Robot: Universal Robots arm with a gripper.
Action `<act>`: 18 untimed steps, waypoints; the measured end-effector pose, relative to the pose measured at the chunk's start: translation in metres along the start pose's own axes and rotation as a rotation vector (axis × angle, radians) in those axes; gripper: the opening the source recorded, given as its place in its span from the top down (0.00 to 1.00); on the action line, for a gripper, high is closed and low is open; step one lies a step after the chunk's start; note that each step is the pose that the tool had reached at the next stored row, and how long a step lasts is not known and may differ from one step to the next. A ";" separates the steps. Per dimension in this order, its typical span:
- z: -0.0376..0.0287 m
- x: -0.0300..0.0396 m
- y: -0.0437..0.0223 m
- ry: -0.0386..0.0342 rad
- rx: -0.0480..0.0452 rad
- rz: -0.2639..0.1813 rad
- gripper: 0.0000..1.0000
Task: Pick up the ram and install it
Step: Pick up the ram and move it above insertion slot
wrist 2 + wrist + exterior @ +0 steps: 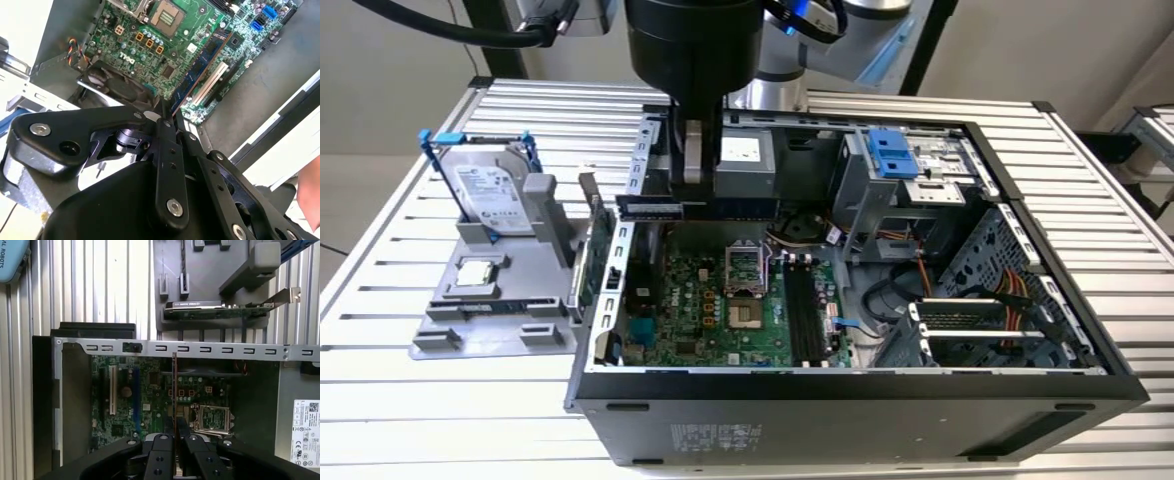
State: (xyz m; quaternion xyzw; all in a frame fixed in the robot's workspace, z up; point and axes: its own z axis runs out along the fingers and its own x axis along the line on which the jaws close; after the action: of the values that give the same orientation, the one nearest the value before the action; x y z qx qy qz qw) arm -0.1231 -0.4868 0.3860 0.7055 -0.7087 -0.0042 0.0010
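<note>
Slatted aluminium tabletop is seen under an open computer case, in which a green motherboard lies exposed. The ram is gripped by the gripper, whose fingers are clenched on it from above. It is held level over the far part of the case, above the CPU socket and not seated in any slot. The dark memory slots are seen just to the exterior view's right of that socket. In the first wrist view the ram is shown edge-on as a thin line running out from between the black fingers of the gripper. On the exterior view's left, a hard drive in a blue frame and a small square CPU chip are held in a grey fixture.
</note>
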 end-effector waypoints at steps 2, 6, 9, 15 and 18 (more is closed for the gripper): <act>0.0000 -0.0002 -0.0008 0.0000 0.0000 0.001 1.00; 0.0000 -0.0005 -0.0022 0.0000 0.0000 0.003 1.00; 0.0000 -0.0010 -0.0042 -0.0001 0.0001 0.007 1.00; 0.0000 -0.0015 -0.0058 -0.0002 0.0001 0.010 1.00; -0.0001 -0.0018 -0.0066 -0.0001 0.0001 0.012 1.00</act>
State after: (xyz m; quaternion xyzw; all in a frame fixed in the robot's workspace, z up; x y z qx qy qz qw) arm -0.1165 -0.4850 0.3860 0.7014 -0.7127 -0.0042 0.0009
